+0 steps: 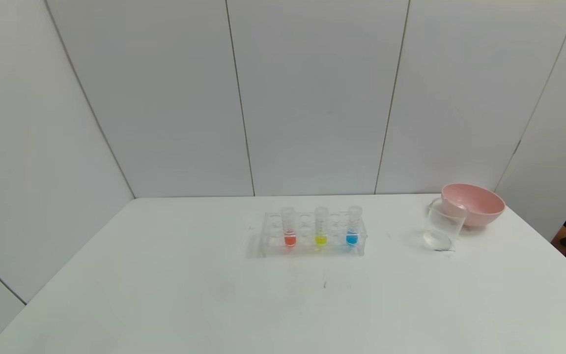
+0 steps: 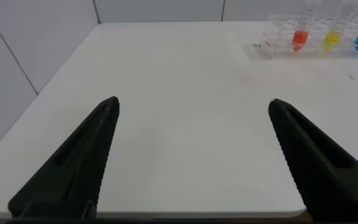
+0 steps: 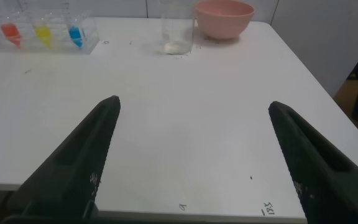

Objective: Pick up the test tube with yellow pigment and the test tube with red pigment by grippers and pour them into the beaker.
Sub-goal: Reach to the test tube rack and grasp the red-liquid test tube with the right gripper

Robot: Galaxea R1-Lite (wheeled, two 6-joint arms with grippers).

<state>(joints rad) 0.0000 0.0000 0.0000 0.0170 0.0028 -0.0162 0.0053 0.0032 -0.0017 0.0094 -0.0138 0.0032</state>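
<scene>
Sitting in a clear rack mid-table, the test tube with red pigment and the test tube with yellow pigment share it with a blue tube. Beaker stands off right, just beside a pink bowl. Left gripper and right gripper hover near the table's front edge, jaws wide apart, holding nothing.

Black ribbed wedge-shaped pincer fingers

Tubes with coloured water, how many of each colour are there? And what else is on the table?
Red tube: 1
Yellow tube: 1
Blue tube: 1
Clear rack holding them: 1
Glass beaker: 1
Pink bowl: 1
Total: 6 things on the table
</scene>
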